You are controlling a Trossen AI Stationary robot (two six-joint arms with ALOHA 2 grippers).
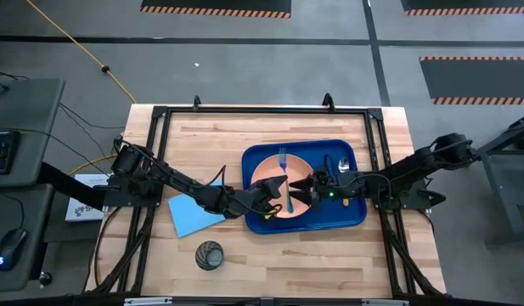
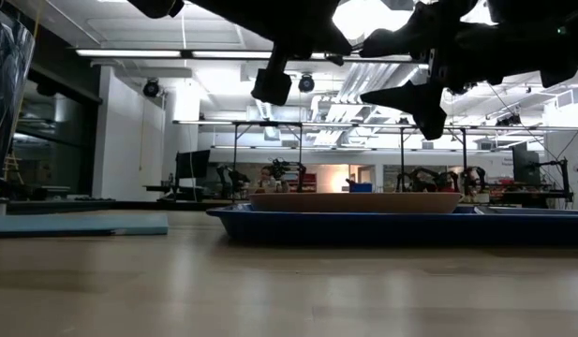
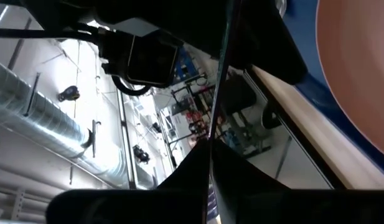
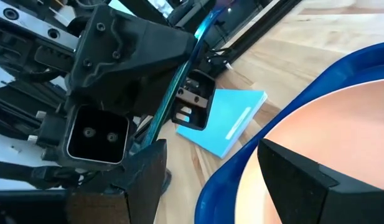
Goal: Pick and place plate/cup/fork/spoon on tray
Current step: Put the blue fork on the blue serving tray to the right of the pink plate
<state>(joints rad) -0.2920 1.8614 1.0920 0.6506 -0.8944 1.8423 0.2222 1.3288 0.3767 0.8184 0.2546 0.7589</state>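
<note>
Overhead, cup (image 1: 209, 255) on table well left of left gripper (image 1: 278, 197), which pinches fork (image 1: 284, 174) over plate (image 1: 283, 183) in tray (image 1: 351, 212), right gripper (image 1: 306, 189) spread wide facing it, spoon (image 1: 343, 174) beside its wrist, right wrist view, light-blue sheet (image 4: 226, 121) beyond tray.

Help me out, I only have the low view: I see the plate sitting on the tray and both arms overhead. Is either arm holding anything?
Observer: Yes. The left jaws are shut on the fork, held over the plate.
Operator: And the right arm?
Observer: The right jaws are open and empty, over the plate's right side, facing the left jaws.
Operator: Where's the cup?
Observer: The cup stands on bare wood, off the tray, on the left arm's side near the light-blue sheet.
</note>
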